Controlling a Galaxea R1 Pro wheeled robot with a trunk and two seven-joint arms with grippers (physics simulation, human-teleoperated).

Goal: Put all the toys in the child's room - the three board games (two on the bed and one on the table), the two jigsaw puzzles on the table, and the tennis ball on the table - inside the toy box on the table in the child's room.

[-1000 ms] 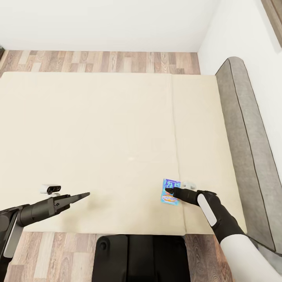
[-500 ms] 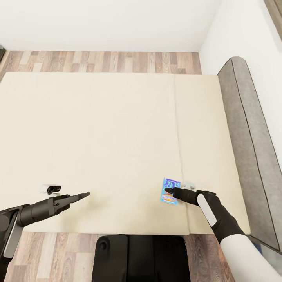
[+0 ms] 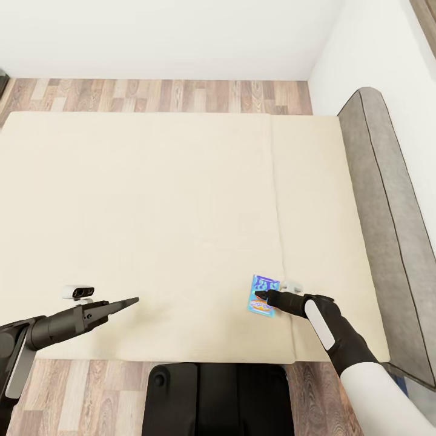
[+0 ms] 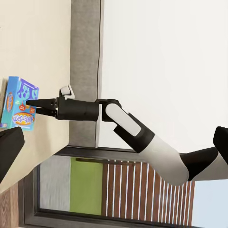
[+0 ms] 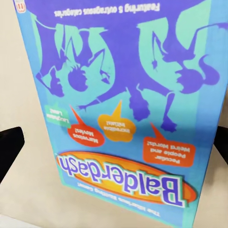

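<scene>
Small blue cardboard game box with orange print is near the front edge of the cream two-panel mattress bed, just beside its seam. Right gripper is at the box; can't tell whether it has a hold. Left gripper hovers near the front-left corner, is open, carries nothing. Risk: thin flat box, little edge for the fingers, so they likely skate or push it into the seam
</scene>
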